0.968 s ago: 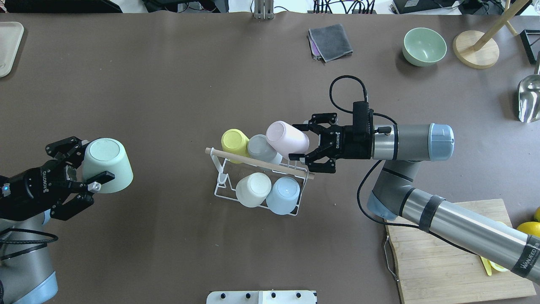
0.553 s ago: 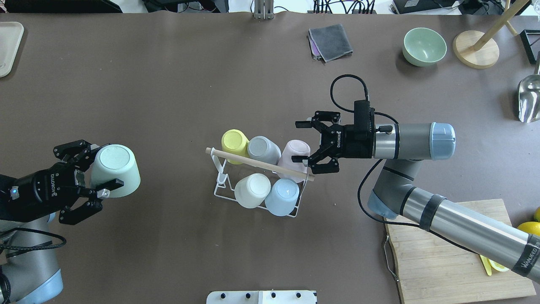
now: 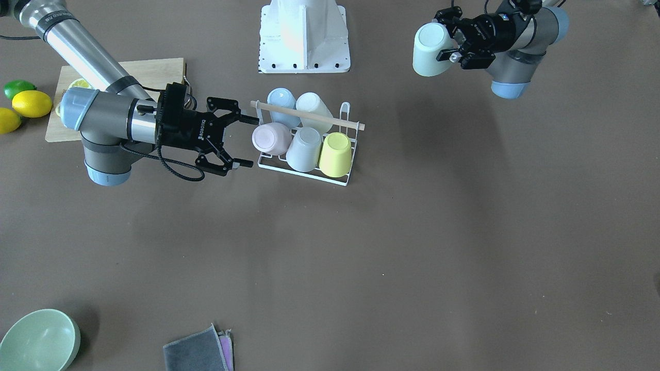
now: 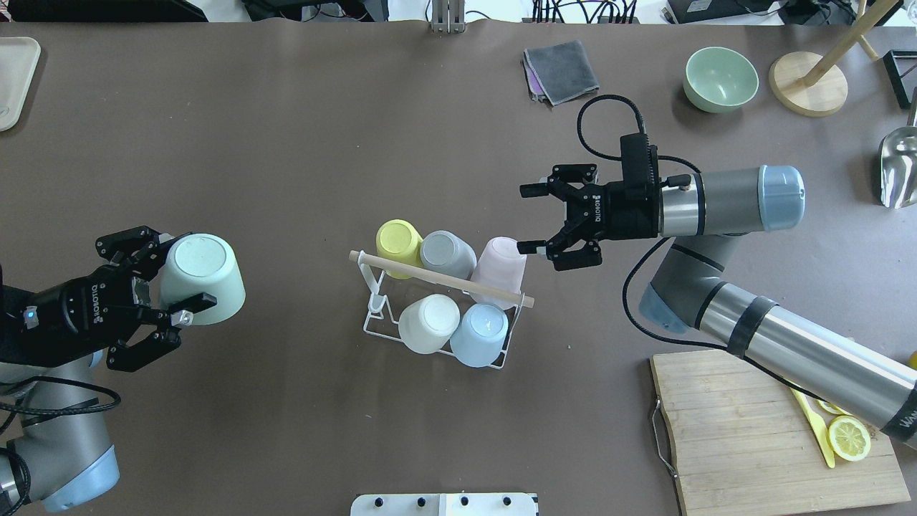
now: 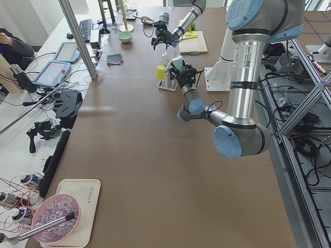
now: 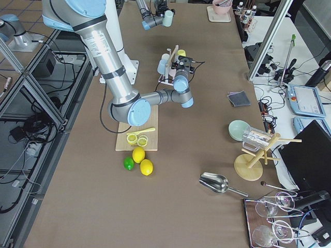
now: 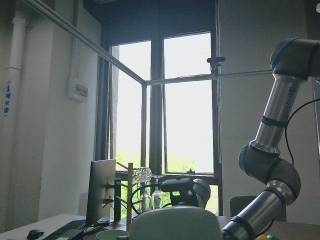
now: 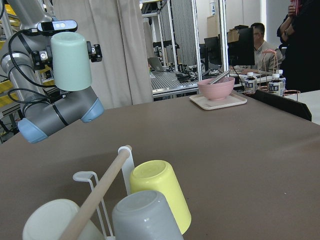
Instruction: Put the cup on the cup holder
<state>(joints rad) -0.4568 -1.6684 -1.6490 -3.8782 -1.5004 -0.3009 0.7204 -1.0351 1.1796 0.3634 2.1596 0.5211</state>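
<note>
So here's where it's at: the cup holder [image 4: 501, 294] sits dead centre of the overhead view with five cups already upside down on it. There's a yellow cup [image 4: 397, 240], a grey cup [image 4: 445, 252] and a pink cup [image 4: 501, 261] along the upper row, plus a cream cup [image 4: 428, 322] and a blue cup [image 4: 480, 333] along the lower row. One spot looks free to me, the lower-left corner of the rack, right by the white wire loop. The right claw [image 4: 526, 219] is spread wide with nothing in it, just to the right of the pink cup and not touching it, so I'd say that arm's part is done. The left claw [image 4: 179, 276] is clamped on a mint cup [image 4: 208, 269], one finger on each side of the wall, base pointing up. It hangs above the surface at the middle left of the overhead view, well apart from the rack. My read is that we're at the carry stage for the last cup. Next it has to travel right toward that free corner with the cup kept mouth-down and line up over the peg. Then it has to come down without clipping the wooden rod or the cream cup beside the gap, and only then let the fingers go. I can't really make out the peg itself from these angles, so alignment is the fiddly bit imo.
</note>
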